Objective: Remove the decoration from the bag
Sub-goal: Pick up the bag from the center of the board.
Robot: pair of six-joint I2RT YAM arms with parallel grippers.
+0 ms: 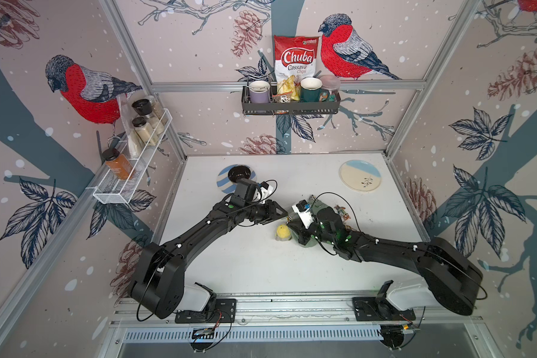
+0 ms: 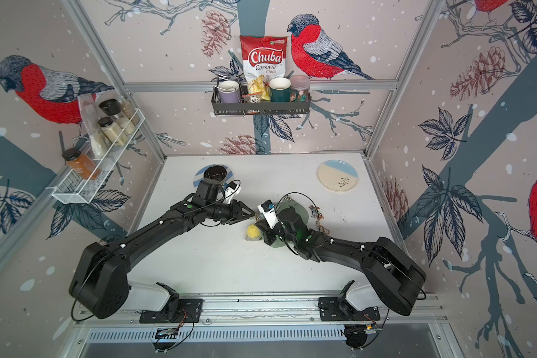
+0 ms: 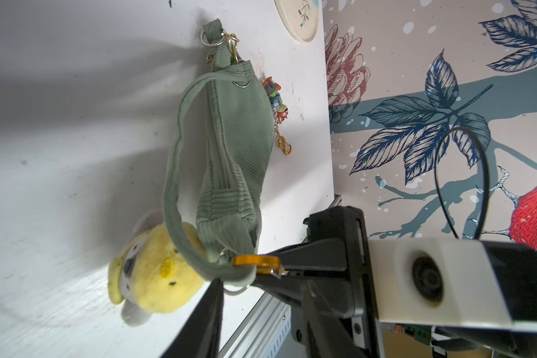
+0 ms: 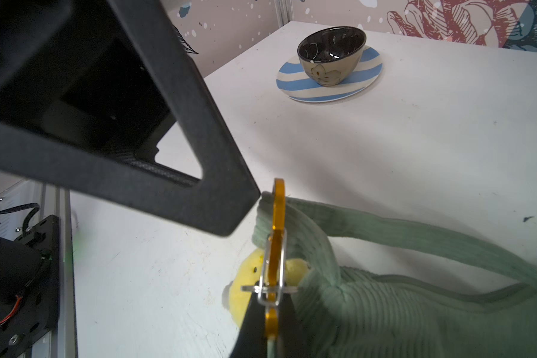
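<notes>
The sage-green bag [image 3: 239, 130] lies on the white table, mostly under my right arm in both top views [image 1: 320, 201] [image 2: 301, 211]. A yellow plush decoration [image 3: 155, 279] [image 1: 282, 232] [image 2: 252, 232] [image 4: 245, 297] rests at the bag's strap end, hung from an orange carabiner [image 4: 278, 214] [image 3: 256, 261]. My right gripper [image 4: 272, 299] [image 1: 289, 220] is shut on that carabiner. My left gripper [image 3: 261, 283] [image 1: 284, 214] [image 2: 254, 214] is open, one fingertip [image 4: 239, 204] against the strap loop [image 4: 264, 214] by the carabiner's top.
A figurine keychain [image 3: 275, 99] [image 1: 341, 212] with its own orange clip lies on the table beside the bag. A black bowl [image 4: 330, 52] stands on a blue-striped plate [image 1: 221, 183] at the back left. A cream-and-blue plate [image 1: 360, 175] lies at the back right. Racks hang on the walls.
</notes>
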